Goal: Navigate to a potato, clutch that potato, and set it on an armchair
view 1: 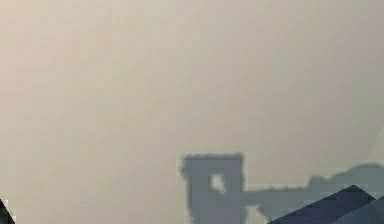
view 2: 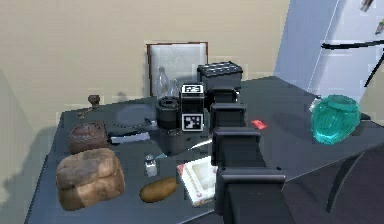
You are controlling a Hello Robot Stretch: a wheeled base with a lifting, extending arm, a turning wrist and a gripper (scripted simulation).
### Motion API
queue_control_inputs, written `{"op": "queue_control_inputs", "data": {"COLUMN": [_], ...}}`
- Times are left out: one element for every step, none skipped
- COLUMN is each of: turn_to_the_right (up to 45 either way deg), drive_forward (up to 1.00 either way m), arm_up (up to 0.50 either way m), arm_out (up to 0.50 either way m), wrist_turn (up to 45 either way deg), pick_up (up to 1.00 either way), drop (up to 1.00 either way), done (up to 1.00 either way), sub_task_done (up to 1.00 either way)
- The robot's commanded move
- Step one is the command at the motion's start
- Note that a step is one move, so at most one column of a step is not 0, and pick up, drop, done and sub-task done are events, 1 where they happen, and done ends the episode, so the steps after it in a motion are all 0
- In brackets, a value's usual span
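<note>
A brown oval potato lies near the front of a dark table, between a loaf of bread and a white and red flat item. The arm's dark bar reaches out over the table from the bottom edge. At its far end are the marked white squares, with the gripper left of them, farther out than the potato. Things stand on the table behind the gripper, so I cannot tell whether it holds anything.
On the table are a small shaker, a dark brown lump, a dark round dish, a black toaster, a framed picture, a green glass bowl. A white fridge stands right. The forward view faces a beige wall, with a dark corner.
</note>
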Motion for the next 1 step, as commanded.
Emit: {"op": "queue_control_inputs", "data": {"turn_to_the_right": [0.0], "drive_forward": [0.0], "arm_up": [-0.28], "arm_out": [0.0], "wrist_turn": [0.0], "pick_up": [0.0], "drop": [0.0], "done": [0.0], "sub_task_done": [0.0]}}
